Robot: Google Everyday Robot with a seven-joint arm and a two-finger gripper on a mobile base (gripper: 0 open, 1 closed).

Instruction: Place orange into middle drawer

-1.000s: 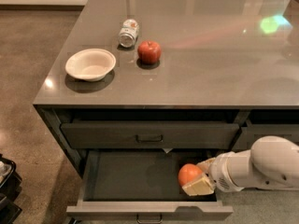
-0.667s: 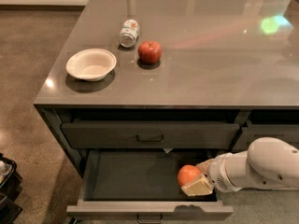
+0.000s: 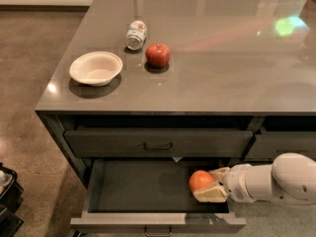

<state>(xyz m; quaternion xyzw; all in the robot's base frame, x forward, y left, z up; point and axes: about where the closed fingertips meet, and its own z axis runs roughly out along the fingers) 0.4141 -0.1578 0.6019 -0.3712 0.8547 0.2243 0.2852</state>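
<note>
In the camera view, the grey bench (image 3: 232, 68) carried three things near its left side: a white bowl (image 3: 96, 68), a can (image 3: 136, 34) that lay on its side behind it, and a red apple (image 3: 157, 55) just beside the can. Under the bench top, the upper drawer (image 3: 158, 143) was closed. The middle drawer (image 3: 133, 189) below it was pulled out, and its dark inside was visible. The white arm (image 3: 281, 179) reached in from the right, and the gripper (image 3: 206, 184) was above this drawer, near its right end. The tan fingers (image 3: 211, 193) were closed narrowly around the orange (image 3: 199, 179), one behind it and one in front, both touching it. So the orange was above the middle drawer, at the right part, held by the gripper. It did not rest on the drawer bottom but hung above it. The brown floor (image 3: 34, 48) lay to the left of the bench.
</note>
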